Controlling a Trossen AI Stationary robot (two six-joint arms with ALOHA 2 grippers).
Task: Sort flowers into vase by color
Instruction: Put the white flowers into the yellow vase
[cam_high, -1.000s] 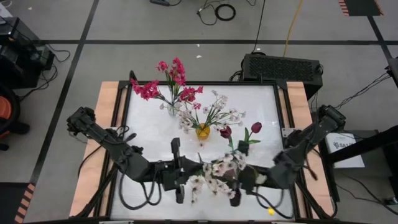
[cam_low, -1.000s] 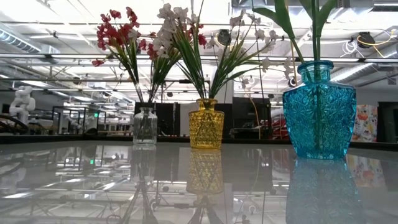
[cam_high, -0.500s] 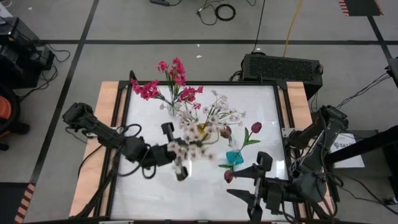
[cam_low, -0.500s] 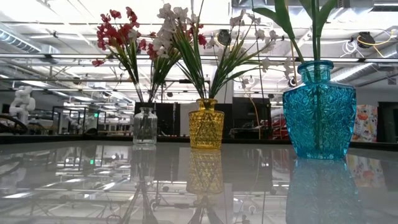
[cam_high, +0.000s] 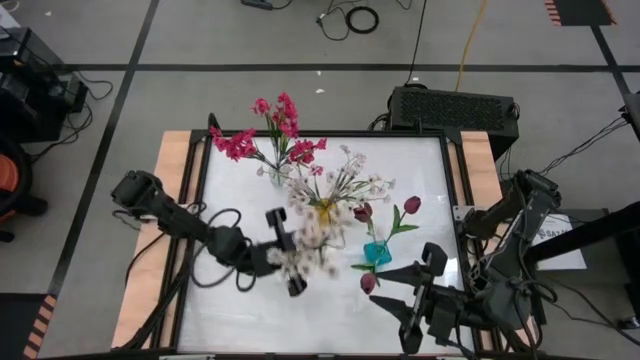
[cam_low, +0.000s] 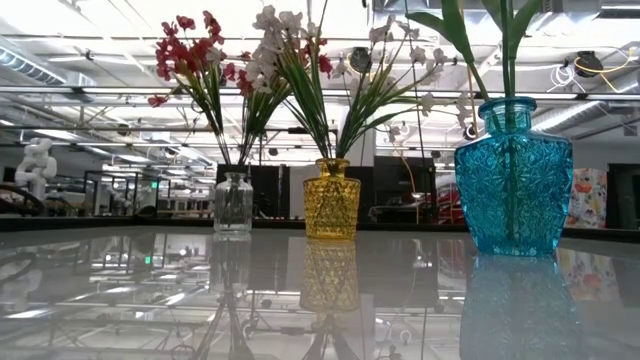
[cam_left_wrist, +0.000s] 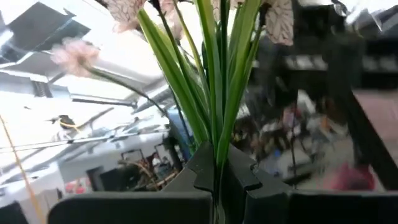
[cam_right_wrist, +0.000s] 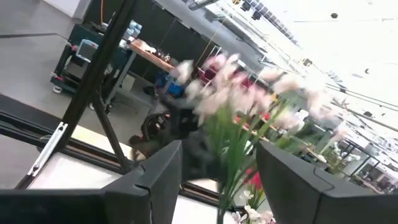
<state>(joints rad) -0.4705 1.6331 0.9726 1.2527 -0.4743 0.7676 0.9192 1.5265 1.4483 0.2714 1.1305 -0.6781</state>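
**Left gripper carries a white sprig beside the yellow vase**

High view: the left gripper (cam_high: 285, 255) holds a white-blossomed sprig (cam_high: 305, 248) over the table (cam_high: 225, 190), near the yellow vase (cam_high: 326, 211), which already holds white blossoms. A clear vase (cam_high: 277, 172) with magenta-pink flowers (cam_high: 262, 133) stands at the far side, and a blue vase (cam_high: 376, 252) with maroon tulip buds (cam_high: 411, 205) sits to the right. The right gripper (cam_high: 421, 290) hovers over the table's near right part, fingers apart and empty.

Low view: clear vase (cam_low: 233, 203), yellow vase (cam_low: 331, 198) and blue vase (cam_low: 513, 176) stand upright in a row; neither arm shows.

Left wrist view: the dark fingers (cam_left_wrist: 198, 177) are clamped on the sprig's green stems (cam_left_wrist: 218, 93).

Right wrist view: the fingers (cam_right_wrist: 163, 171) stand wide apart, with the blurred sprig (cam_right_wrist: 244, 102) beyond them.
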